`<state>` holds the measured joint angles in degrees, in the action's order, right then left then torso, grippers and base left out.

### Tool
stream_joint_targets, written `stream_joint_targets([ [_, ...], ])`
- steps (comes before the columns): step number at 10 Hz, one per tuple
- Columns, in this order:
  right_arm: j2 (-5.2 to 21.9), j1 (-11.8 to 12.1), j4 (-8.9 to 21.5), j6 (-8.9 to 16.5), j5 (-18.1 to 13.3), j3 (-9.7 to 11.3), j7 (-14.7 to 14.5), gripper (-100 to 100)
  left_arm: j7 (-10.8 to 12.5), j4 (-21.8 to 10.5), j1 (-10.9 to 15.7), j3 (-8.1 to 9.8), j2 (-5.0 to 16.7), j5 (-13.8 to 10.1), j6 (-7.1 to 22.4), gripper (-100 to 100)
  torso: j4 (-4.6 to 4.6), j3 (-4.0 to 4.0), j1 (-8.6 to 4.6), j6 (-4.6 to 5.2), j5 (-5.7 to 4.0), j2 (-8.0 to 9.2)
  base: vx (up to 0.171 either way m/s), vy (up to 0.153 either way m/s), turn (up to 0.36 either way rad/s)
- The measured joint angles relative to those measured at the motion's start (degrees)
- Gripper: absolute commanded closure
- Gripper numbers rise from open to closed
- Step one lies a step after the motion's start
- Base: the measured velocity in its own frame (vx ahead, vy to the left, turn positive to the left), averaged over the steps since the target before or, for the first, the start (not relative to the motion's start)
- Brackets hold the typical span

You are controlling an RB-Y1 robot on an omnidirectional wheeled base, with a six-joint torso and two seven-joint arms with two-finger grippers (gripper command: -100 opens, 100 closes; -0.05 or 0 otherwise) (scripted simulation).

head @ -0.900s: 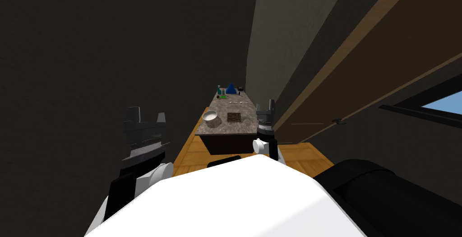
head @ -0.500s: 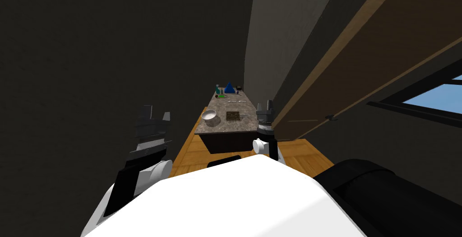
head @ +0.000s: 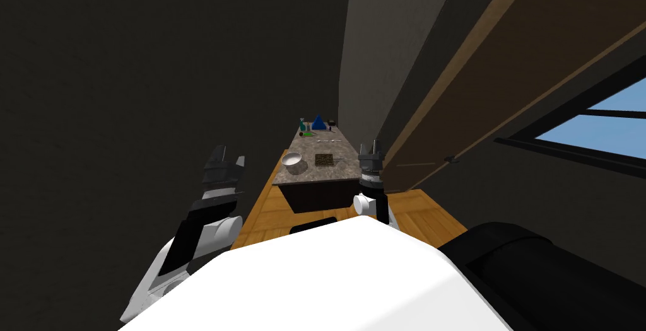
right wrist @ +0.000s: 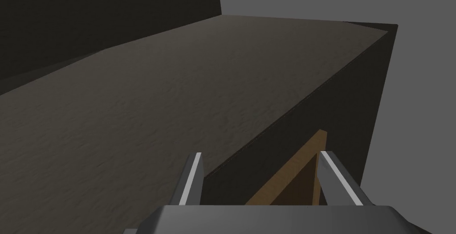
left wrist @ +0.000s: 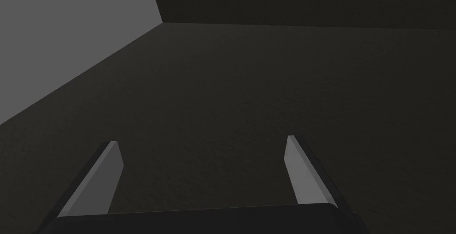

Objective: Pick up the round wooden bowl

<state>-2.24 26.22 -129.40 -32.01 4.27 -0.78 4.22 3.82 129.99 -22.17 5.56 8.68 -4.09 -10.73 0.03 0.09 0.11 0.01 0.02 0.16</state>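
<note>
Jaws on both arms wide and empty, worktop [head: 334, 173] well ahead.
Probably for travel, left jaws and right jaws are held raised (nothing lies within reach); beyond them the round grey bowl [head: 293, 162] sits on the worktop's near left corner, 1 dark square mat [head: 325, 160] beside it, a blue object [head: 319, 121] farthest.

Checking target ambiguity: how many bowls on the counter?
1. A light grey bowl sits at the near left corner of the counter, left of a dark square item. Small things at the far end are too tiny to identify; another may hide there.
</note>
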Motion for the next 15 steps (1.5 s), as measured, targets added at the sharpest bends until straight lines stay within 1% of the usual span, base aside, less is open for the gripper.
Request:
stream_joint_targets([
  [5, 0.0, 0.0, 0.0, 0.0, 0.0, 0.0, 0.0, 0, 2.4, -2.6, 4.0, 0.76, 1.4, -0.1, 7.2, -100, 0.01, 0.02, -0.02, -0.02, 0.00, 0.03, -0.053, 0.020, -0.070],
  [6, 0.0, 0.0, 0.0, 0.0, 0.0, 0.0, 0.0, 0, 2.9, -3.7, 5.8, 0.95, 1.6, -0.1, 9.0, -100, 0.01, 0.01, 0.01, 0.00, 0.00, 0.01, -0.047, 0.021, -0.056],
  [7, 0.0, 0.0, 0.0, 0.0, 0.0, 0.0, 0.0, 0, 3.3, -4.5, 6.5, 1.10, 1.9, -0.1, 10.5, -100, 0.00, 0.00, 0.00, -0.03, 0.00, 0.00, -0.053, 0.021, -0.104],
  [8, 0.0, 0.0, 0.0, 0.0, 0.0, 0.0, 0.0, 0, 4.0, -5.0, 7.9, 1.37, 2.1, -0.1, 12.4, -100, 0.01, 0.01, -0.01, -0.01, 0.00, 0.01, -0.053, 0.018, -0.054],
  [9, 0.0, 0.0, 0.0, 0.0, 0.0, 0.0, 0.0, 0, 4.5, -5.2, 8.4, 1.39, 2.1, -0.1, 14.2, -100, 0.01, 0.02, -0.02, -0.03, 0.00, 0.02, -0.061, 0.018, -0.094],
  [11, 0.0, 0.0, 0.0, 0.0, 0.0, 0.0, 0.0, 0, 5.7, -7.4, 10.6, 1.80, 2.6, -0.2, 17.3, -100, 0.00, 0.01, -0.02, -0.03, 0.00, 0.01, -0.057, 0.019, -0.084],
  [12, 0.0, 0.0, 0.0, 0.0, 0.0, 0.0, 0.0, 0, 6.4, -8.6, 12.3, 1.96, 2.6, 0.0, 18.8, -100, 0.01, 0.02, -0.01, -0.01, 0.00, 0.04, -0.049, 0.023, -0.057],
  [13, 0.0, 0.0, 0.0, 0.0, 0.0, 0.0, 0.0, 0, 6.9, -9.1, 13.1, 2.11, 2.7, -0.1, 20.5, -100, 0.01, 0.01, 0.00, -0.04, 0.00, 0.01, -0.015, 0.008, 0.004],
  [14, 0.0, 0.0, 0.0, 0.0, 0.0, 0.0, 0.0, 0, 7.0, -9.2, 13.3, 2.10, 2.7, 0.0, 21.7, -100, -0.01, -0.04, -0.04, -0.04, 0.00, -0.08, -0.028, 0.016, -0.090],
  [15, 0.0, 0.0, 0.0, 0.0, 0.0, 0.0, 0.0, 0, 7.6, -10.0, 14.5, 2.29, 2.8, 0.0, 23.1, -100, -0.02, -0.04, -0.03, -0.01, -0.01, -0.08, -0.037, 0.017, -0.086],
])
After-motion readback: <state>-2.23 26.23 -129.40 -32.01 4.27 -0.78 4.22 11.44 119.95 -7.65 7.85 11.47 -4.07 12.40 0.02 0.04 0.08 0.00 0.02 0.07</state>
